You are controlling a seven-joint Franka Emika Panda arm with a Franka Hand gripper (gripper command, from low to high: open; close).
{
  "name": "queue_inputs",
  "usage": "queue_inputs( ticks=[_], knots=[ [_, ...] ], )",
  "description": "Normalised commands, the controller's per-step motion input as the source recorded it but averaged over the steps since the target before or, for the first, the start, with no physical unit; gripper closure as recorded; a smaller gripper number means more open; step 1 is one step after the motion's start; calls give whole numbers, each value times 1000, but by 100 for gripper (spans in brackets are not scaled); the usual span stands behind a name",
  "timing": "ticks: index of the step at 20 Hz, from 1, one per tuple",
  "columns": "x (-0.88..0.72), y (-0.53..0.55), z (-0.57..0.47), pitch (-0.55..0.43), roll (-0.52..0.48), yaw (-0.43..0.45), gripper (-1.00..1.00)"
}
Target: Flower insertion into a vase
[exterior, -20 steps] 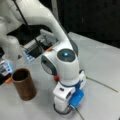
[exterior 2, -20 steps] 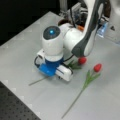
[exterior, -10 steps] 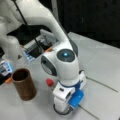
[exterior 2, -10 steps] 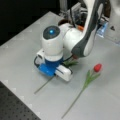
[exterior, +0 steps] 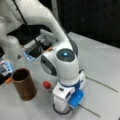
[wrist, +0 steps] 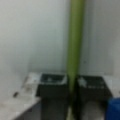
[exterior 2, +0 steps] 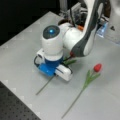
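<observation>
The task is at an early stage: the gripper (wrist: 72, 85) is down at the grey surface (exterior 2: 22, 50), its dark fingers (wrist: 51, 83) clamped on the green stem of a red-headed flower (exterior: 46, 84). The brown wood-grain cylindrical vase (exterior: 23, 83) stands empty, near a front view's left. A second red flower (exterior 2: 87, 78) lies untouched.

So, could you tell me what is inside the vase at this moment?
The vase shows only a dark hollow with no stem rising from it; its bottom is hidden. The gripper sits low on the table, closed on a green flower stem.
</observation>
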Motion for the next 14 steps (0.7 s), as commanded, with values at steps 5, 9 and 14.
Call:
queue_inputs(
  ticks=[5,9,14],
  knots=[
    [-145,87,486,77,117,-136,100],
    [-120,119,461,1,122,-190,100],
    [-106,121,305,-12,87,-184,100]
  ],
)
